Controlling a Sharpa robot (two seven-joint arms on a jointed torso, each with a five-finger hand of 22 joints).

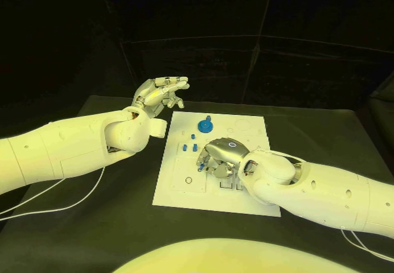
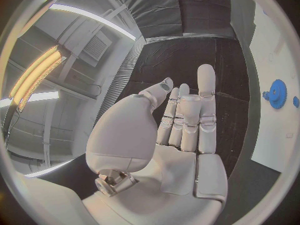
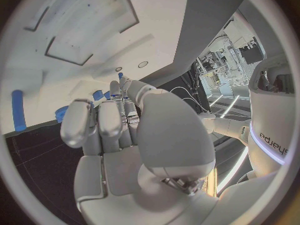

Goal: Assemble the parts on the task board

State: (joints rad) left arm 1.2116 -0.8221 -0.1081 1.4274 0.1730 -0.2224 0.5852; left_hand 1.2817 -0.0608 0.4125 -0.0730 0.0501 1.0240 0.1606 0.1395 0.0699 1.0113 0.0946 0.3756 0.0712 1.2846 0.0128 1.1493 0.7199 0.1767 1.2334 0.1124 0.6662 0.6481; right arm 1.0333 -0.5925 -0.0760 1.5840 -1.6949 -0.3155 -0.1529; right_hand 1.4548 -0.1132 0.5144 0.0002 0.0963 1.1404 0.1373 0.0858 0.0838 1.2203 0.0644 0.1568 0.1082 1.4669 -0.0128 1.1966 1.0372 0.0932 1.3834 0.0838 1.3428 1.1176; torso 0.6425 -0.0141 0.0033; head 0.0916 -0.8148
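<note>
The small blue parts (image 1: 191, 147) lie on the white task board (image 1: 185, 190); a blue gear (image 1: 204, 125) sits near its far end. They look light, rigid and slick, best pinched by the sides. Right hand (image 1: 223, 156) hovers over the pegs, whether pinching one I cannot tell; left hand (image 1: 161, 91), fingers (image 2: 206, 92) partly bent and apart, holds nothing off the board above the black surface (image 1: 98, 222)

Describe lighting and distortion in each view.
Head view: yellow-green light, dark surround, the task board bright. Left wrist view: fisheye bending, ceiling strip lights glaring behind the left hand. Right wrist view: right hand evenly lit, board edges curved.
</note>
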